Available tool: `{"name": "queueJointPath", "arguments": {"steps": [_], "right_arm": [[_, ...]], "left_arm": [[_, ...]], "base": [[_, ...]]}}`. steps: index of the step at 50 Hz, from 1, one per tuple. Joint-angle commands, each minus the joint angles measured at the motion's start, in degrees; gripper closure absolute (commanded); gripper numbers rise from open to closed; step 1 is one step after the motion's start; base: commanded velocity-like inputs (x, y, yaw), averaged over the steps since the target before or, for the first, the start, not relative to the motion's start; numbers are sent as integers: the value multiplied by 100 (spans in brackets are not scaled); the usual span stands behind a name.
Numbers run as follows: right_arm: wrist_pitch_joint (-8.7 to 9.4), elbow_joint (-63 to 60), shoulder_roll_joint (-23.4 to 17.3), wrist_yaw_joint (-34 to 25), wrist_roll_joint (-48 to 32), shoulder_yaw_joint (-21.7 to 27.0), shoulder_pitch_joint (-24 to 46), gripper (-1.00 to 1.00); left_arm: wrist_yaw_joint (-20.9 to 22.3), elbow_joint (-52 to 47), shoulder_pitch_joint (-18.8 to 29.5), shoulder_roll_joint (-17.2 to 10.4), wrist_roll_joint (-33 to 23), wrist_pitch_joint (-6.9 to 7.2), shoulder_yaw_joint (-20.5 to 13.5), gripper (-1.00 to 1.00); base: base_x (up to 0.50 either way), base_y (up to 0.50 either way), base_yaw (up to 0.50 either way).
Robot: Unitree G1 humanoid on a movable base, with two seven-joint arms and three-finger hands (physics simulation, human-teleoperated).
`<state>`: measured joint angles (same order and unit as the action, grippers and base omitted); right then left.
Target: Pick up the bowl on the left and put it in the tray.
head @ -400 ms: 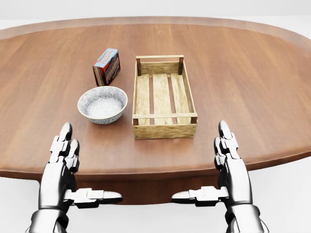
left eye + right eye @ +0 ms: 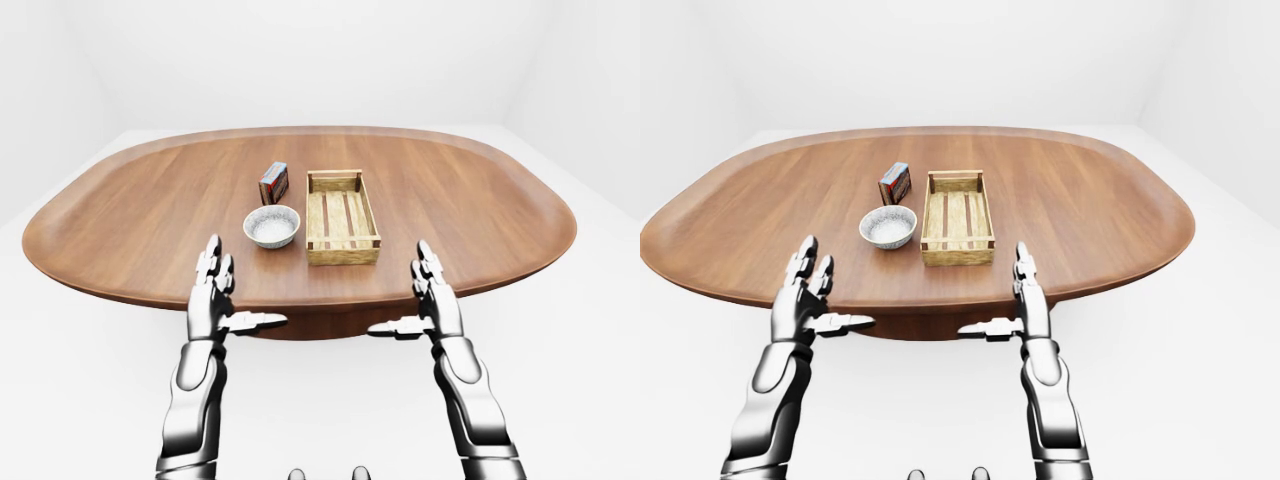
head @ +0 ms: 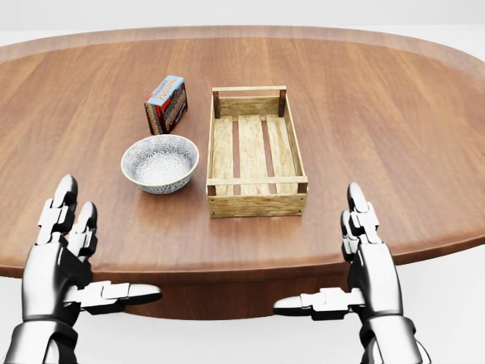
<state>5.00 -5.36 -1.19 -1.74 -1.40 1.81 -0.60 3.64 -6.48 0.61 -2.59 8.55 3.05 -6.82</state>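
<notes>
A white patterned bowl [image 3: 160,163] stands upright on the brown oval table [image 3: 394,114], just left of a slatted wooden tray [image 3: 255,150]. The tray holds nothing. My left hand [image 3: 76,254] hovers at the table's near edge, below and left of the bowl, fingers spread and open, thumb pointing right. My right hand [image 3: 345,258] hovers below and right of the tray, also open with nothing in it. Neither hand touches the bowl or the tray.
A small red and blue box [image 3: 166,103] stands above the bowl, left of the tray's far end. The table's rim [image 2: 300,300] runs just under both hands. White floor and walls surround the table.
</notes>
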Motion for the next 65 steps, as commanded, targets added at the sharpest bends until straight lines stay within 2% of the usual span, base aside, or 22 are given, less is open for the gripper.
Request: {"name": "queueJointPath", "arguments": {"steps": [1,14,32,49,65], "right_arm": [[0,-501,-22,-58,-104,21,-53,-100],[0,-1475,-48,-143,-333,1,69,-100],[0,-3319,-110,-414,-804,-75,488,-100],[0,-3101,-157,-470,-847,-2,707,-100],[0,-3043,-98,-608,-780,-20,745,-100]], "left_arm": [[58,-680,2,-144,477,195,-407,-100],[12,-1533,-18,-288,887,195,-895,-100],[-46,-1720,-13,-291,996,195,-1020,-100],[-72,-1673,28,-348,1086,195,-1089,-100],[-68,-1669,50,-378,1126,195,-1135,-100]], "base": [[0,0,0],[0,0,0],[0,0,0],[0,1,0],[0,49,0]]}}
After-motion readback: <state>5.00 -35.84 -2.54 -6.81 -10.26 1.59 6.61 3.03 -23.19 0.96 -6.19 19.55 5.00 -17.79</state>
